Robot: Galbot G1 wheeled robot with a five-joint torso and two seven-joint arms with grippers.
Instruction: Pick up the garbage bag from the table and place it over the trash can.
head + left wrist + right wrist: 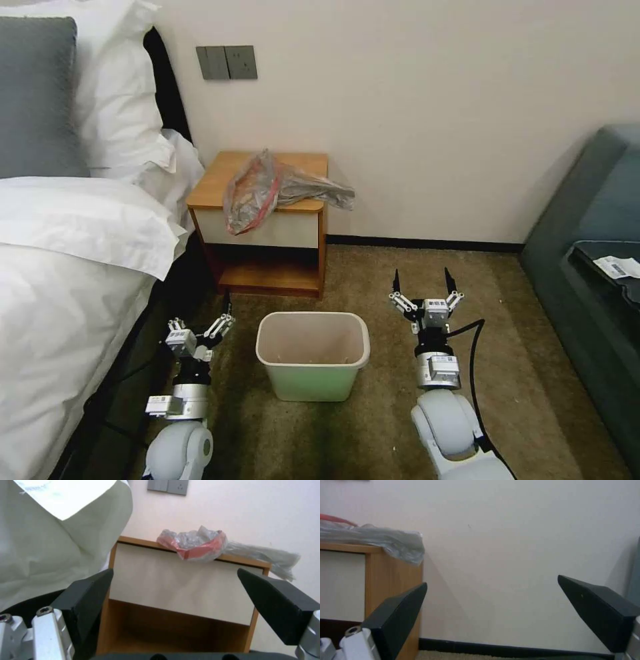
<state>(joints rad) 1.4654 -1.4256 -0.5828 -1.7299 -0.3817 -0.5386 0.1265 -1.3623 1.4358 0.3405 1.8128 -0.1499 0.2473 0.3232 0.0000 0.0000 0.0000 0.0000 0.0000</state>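
Observation:
The garbage bag (pixel 267 190) lies crumpled on the table (pixel 213 183), its red band hanging over the white drawer front and its grey tail sticking out past the right edge. On the carpet in front of the table stands the trash can (pixel 363 347), light green, with nothing inside. My left gripper (pixel 200 313) is low beside the can's left side, open, facing the table (pixel 166 585) and the bag (pixel 196 545). To the right of the can, my right gripper (pixel 421 277) is open too. In its wrist view the bag's tail (pixel 386 540) droops over the table's corner (pixel 391 580).
A bed (pixel 60 280) with white linen and pillows (pixel 113 87) crowds the left side, close to my left arm. A dark sofa (pixel 587 267) stands at the right. Carpet (pixel 373 413) lies open around the can. The wall (pixel 433 120) backs the table.

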